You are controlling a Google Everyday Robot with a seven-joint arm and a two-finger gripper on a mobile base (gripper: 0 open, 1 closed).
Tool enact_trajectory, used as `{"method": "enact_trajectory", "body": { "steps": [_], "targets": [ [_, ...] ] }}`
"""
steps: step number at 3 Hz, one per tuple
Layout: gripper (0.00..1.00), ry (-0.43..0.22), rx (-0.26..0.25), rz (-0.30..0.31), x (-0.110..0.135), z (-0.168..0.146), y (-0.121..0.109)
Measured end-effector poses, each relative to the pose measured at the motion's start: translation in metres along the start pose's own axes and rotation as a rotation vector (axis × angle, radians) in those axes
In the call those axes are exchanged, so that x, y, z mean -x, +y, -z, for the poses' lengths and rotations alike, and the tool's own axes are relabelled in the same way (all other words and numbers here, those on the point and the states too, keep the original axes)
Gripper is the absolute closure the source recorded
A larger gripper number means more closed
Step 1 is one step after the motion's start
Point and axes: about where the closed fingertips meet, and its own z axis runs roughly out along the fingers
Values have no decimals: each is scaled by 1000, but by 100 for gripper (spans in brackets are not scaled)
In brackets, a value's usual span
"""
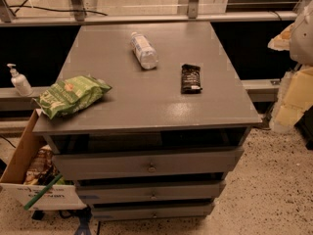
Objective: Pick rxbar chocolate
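Note:
The rxbar chocolate (190, 78) is a small flat bar in a black wrapper with pale lettering. It lies flat on the right part of the grey cabinet top (146, 106), pointing away from me. My gripper (288, 104) shows as a pale shape at the right edge of the view. It is beyond the cabinet's right side, well apart from the bar and touching nothing on the top.
A clear water bottle (144, 50) lies on its side at the back middle. A green chip bag (71, 94) lies at the left front edge. Several drawers (149, 163) are below. A cardboard box (27, 170) and a pump bottle (19, 81) are at the left.

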Motion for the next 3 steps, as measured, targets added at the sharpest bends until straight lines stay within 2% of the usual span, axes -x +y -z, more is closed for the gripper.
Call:
{"method": "enact_trajectory", "body": {
  "steps": [1, 2, 3],
  "targets": [
    [0, 0, 0, 0, 0, 0, 0],
    [0, -49, -21, 11, 9, -6, -10],
    [0, -148, -44, 35, 34, -25, -33]
  ]
}}
